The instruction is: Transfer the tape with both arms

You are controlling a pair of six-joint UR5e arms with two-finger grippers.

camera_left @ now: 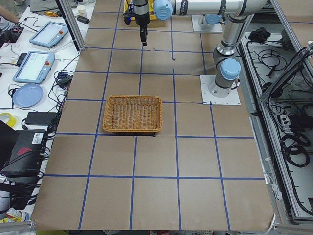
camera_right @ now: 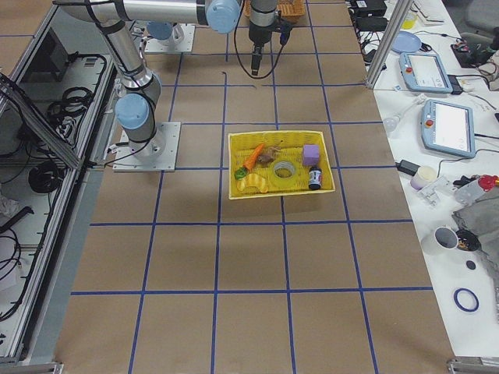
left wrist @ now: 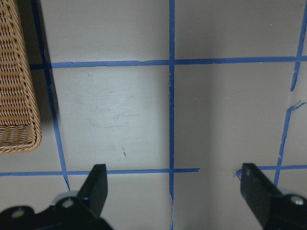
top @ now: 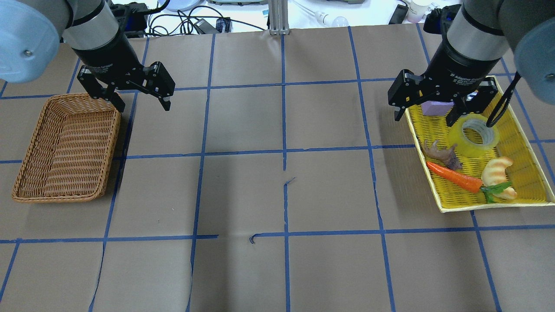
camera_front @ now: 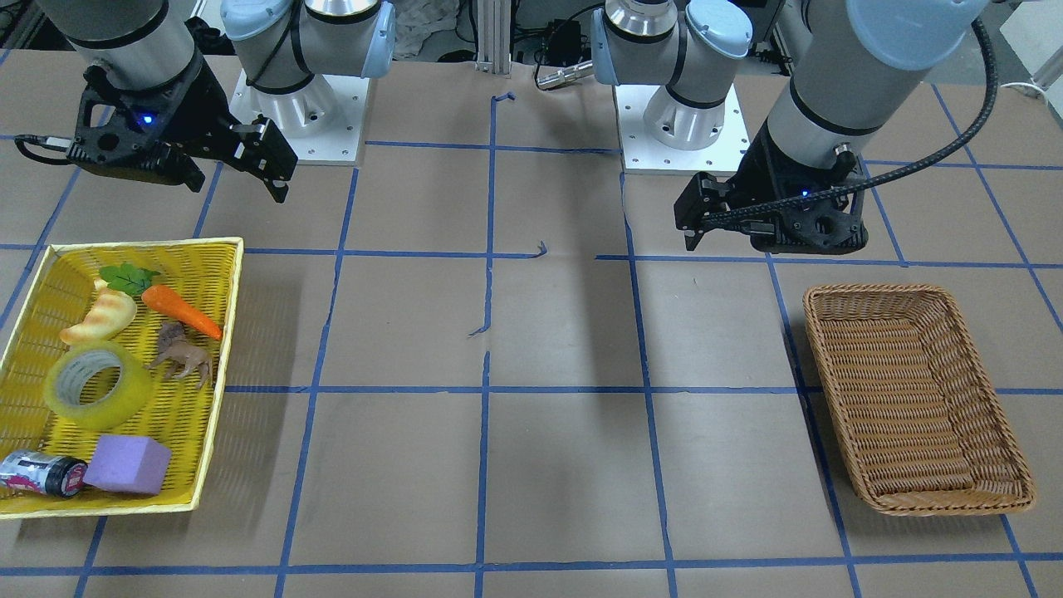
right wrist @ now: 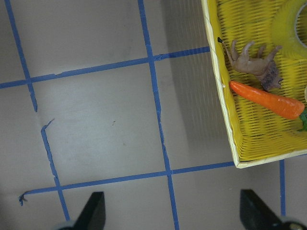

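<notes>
Tape point(camera_front: 116, 409) yellow, tray point(camera_front: 50, 291) yellow mesh (wicker basket point(camera_front: 913, 399) brown).

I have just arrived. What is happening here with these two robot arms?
Nothing is being held yet. The tape lies in the yellow basket on the robot's right side. The right tool hangs open near that basket, and the left tool hangs open near the wicker basket.

Left claw point(top: 143, 104) and right claw point(top: 424, 118) hang raised, both gaping wide and pointing down.
</notes>
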